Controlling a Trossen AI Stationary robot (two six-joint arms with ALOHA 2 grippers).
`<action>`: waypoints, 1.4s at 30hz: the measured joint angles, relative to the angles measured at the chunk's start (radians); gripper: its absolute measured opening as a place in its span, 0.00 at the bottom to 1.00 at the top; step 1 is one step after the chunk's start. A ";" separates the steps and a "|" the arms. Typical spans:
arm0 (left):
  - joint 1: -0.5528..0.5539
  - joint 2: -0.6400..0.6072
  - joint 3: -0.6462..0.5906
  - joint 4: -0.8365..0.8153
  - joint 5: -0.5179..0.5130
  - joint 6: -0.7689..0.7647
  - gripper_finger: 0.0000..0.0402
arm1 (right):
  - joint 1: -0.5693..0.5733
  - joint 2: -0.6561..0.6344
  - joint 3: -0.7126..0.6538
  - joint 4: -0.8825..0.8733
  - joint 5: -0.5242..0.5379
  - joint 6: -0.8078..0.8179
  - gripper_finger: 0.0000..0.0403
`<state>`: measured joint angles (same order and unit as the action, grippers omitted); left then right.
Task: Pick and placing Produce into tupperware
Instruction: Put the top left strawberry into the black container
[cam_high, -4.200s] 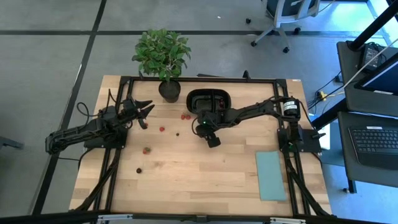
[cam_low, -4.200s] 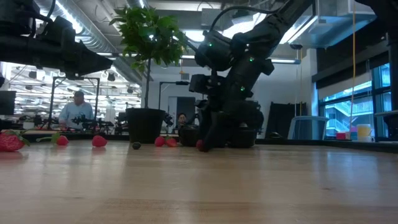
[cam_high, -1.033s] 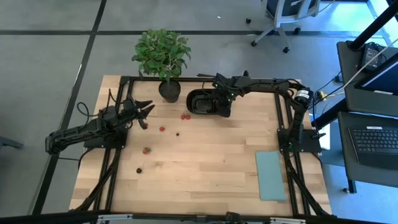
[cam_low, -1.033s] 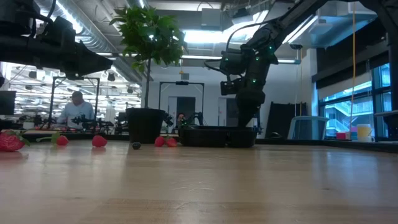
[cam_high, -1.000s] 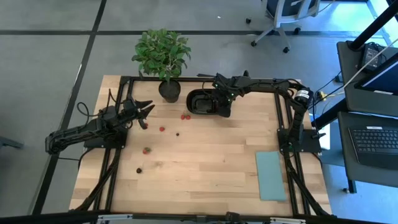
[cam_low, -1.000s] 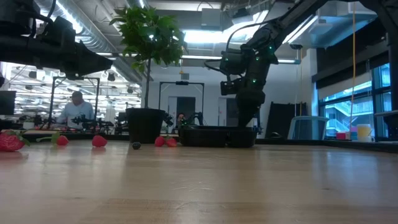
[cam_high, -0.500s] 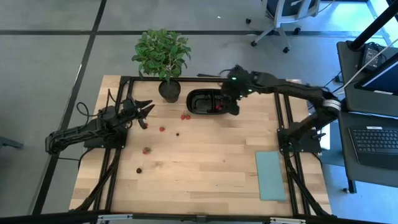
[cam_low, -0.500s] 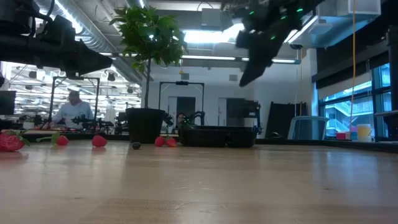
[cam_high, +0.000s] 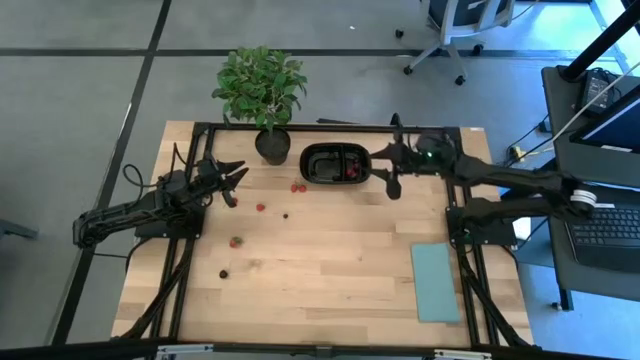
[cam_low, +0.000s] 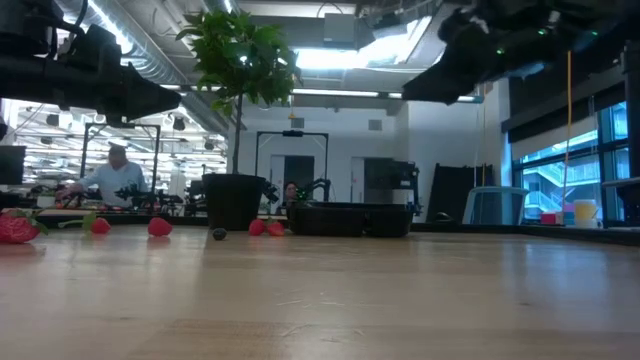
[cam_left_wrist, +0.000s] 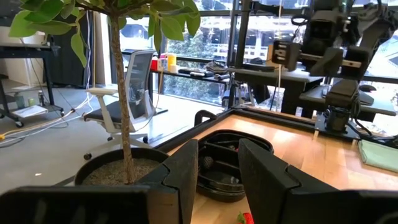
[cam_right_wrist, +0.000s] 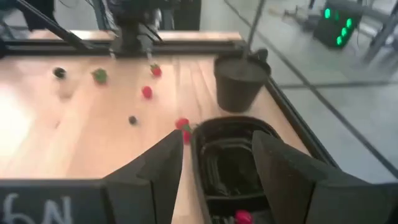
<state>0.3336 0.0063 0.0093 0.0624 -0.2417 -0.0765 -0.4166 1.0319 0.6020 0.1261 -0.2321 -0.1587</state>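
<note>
Now right claw (cam_high: 385, 171), fingers apart and empty, just beside black tray (cam_high: 334, 164).

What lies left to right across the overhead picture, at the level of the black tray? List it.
Left hand → plant pot → two red berries → black tray → right hand.

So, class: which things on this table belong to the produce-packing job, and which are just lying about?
Part of the job:
- black tray
- loose berries
- right gripper, open beside the tray
- left gripper

Just lying about:
- potted plant
- teal sheet
</note>
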 joint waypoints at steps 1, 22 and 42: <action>0.000 0.000 0.000 0.000 0.000 0.000 0.27 | 0.010 -0.014 -0.022 0.025 0.000 0.001 0.49; 0.000 0.021 0.000 -0.024 0.097 -0.020 0.37 | 0.123 -0.046 -0.184 0.143 0.002 0.049 0.49; 0.000 0.089 0.085 -0.228 0.100 -0.147 0.53 | 0.123 -0.046 -0.184 0.144 0.003 0.019 0.49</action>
<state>0.3336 0.0957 0.0943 -0.1659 -0.1414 -0.2239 -0.2939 0.9855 0.4175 0.2705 -0.2291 -0.1399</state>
